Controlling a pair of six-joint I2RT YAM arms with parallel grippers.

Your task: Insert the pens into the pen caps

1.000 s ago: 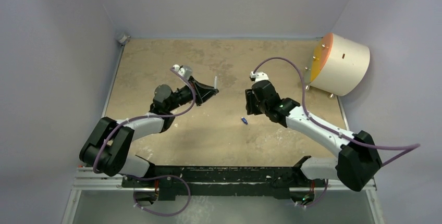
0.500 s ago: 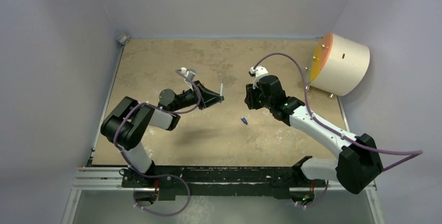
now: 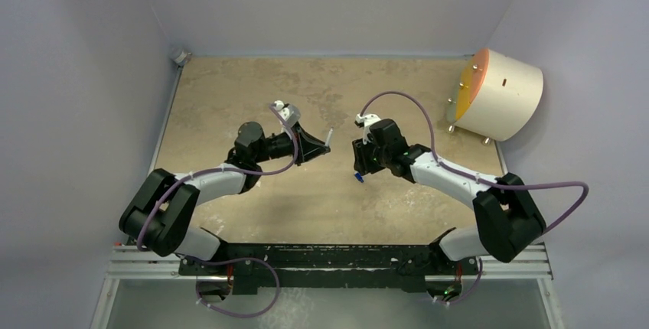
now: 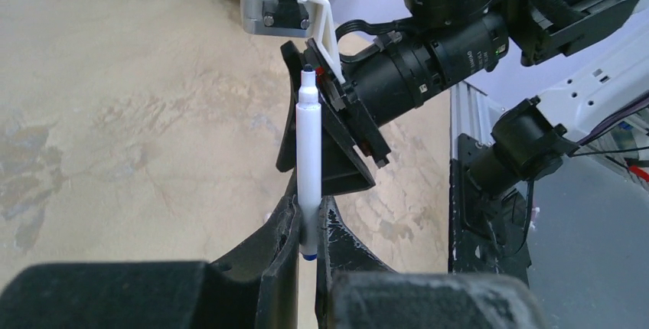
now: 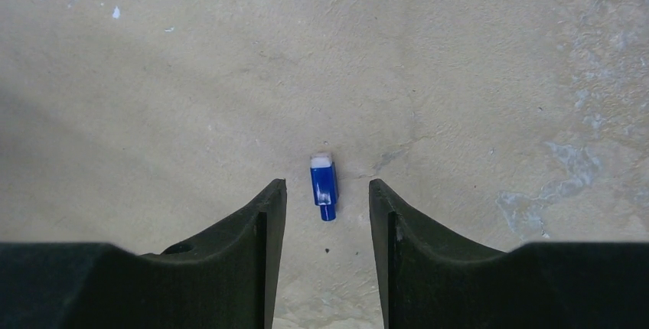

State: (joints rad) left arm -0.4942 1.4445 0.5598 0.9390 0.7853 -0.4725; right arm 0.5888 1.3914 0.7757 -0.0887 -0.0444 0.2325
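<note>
Cap point(image 5: 323, 186), blue, lies flat on counter point(image 5: 153, 76) at 12 o'clock just ahead of right fingers point(image 5: 264, 222), spread wide either side, its long axis running 12-to-6 along their gap; left fingers point(image 4: 283, 229), farther off, clamp pen point(image 4: 309, 153) near its base.

no legible text, no labels, no numbers or signs

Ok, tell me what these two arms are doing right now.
The left arm's fingers are shut on a thin white plastic pen, held up in the air and pointing toward the back of the table. The right arm's fingers stand open on either side of a small blue plastic cap lying on the tan table, not yet gripping it.
</note>
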